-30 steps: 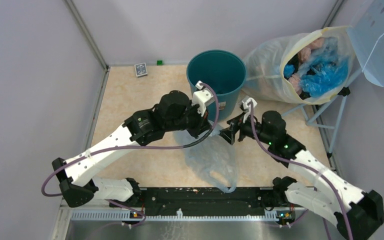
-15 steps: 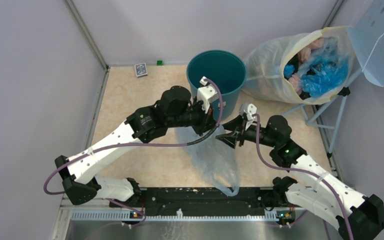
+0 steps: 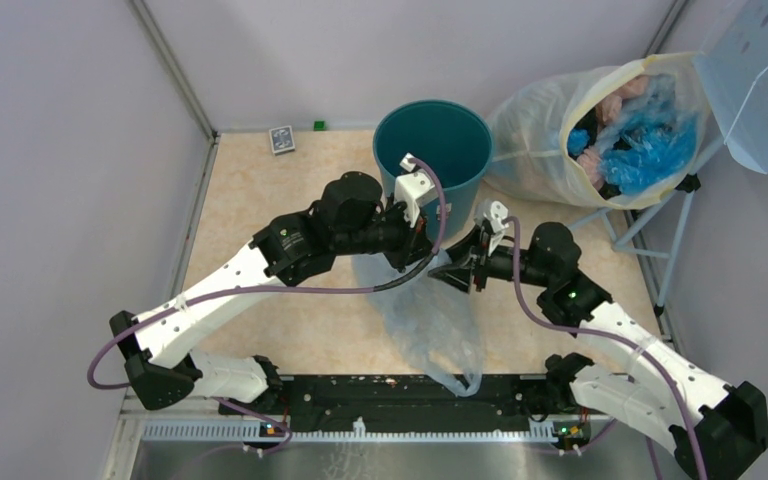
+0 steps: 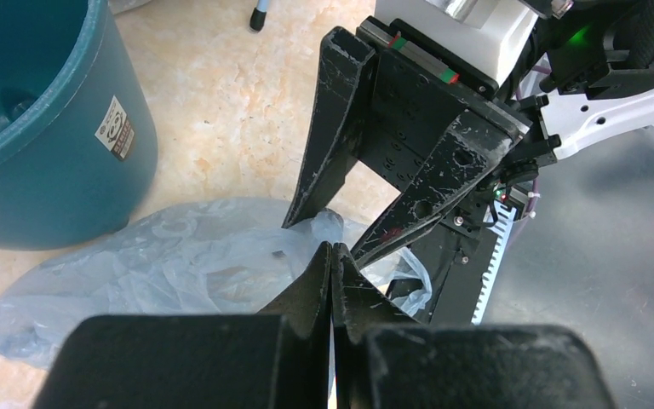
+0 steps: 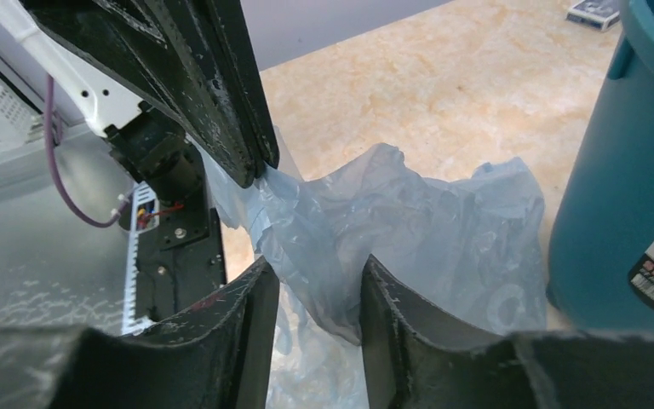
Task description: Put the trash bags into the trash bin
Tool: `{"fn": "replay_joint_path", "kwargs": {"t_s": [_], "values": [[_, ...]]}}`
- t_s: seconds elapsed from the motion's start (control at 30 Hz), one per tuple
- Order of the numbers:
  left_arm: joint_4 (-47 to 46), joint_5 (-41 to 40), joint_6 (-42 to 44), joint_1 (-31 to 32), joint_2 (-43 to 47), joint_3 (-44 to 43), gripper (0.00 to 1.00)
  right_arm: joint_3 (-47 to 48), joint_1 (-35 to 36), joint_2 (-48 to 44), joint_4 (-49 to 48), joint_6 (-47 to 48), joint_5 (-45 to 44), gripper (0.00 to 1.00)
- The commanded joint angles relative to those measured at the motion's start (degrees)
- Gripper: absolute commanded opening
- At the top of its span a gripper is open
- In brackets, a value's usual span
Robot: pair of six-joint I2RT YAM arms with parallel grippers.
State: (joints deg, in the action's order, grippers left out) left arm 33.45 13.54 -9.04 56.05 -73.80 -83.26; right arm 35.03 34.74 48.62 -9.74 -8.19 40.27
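Left tool (image 4: 330,256) pinches the crinkly pale blue-grey plastic bag (image 3: 430,325), slumped on the counter (image 3: 260,200) just nearside of the round teal plastic bin (image 4: 51,179); right tool (image 5: 317,266) gapes astride it, so it should probably clamp firmly before lifting.

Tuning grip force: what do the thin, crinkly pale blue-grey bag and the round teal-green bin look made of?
The pale blue-grey bag looks like thin plastic film, possibly polyethylene: it is translucent, faintly glossy, finely creased and slumps limp. The round teal-green bin is probably rigid moulded plastic: it has a smooth, opaque wall with a dull sheen, a thickened rim and a stuck-on label.
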Motion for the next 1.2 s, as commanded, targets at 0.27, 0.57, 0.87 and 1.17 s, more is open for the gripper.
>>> {"fn": "replay_joint_path", "kwargs": {"t_s": [0.27,0.57,0.87,1.17], "values": [[-0.76,-0.49,1.07,0.02,-0.05,0.08,0.0,4.25,0.24,0.25,-0.59,-2.19,3.73,0.0],[0.87,2.63,2.56,0.02,0.73,1.52,0.61,6.19,0.15,3.06,1.98,-2.81,2.84,0.0],[3.7,-1.5,3.35,0.02,0.17,1.65,0.1,6.99,0.17,2.98,4.47,-1.3,-0.04,0.0],[3.07,-6.13,-1.57,-0.06,-2.73,-1.54,0.0,5.42,0.22,-0.61,11.06,1.35,-20.5,0.57]]}}
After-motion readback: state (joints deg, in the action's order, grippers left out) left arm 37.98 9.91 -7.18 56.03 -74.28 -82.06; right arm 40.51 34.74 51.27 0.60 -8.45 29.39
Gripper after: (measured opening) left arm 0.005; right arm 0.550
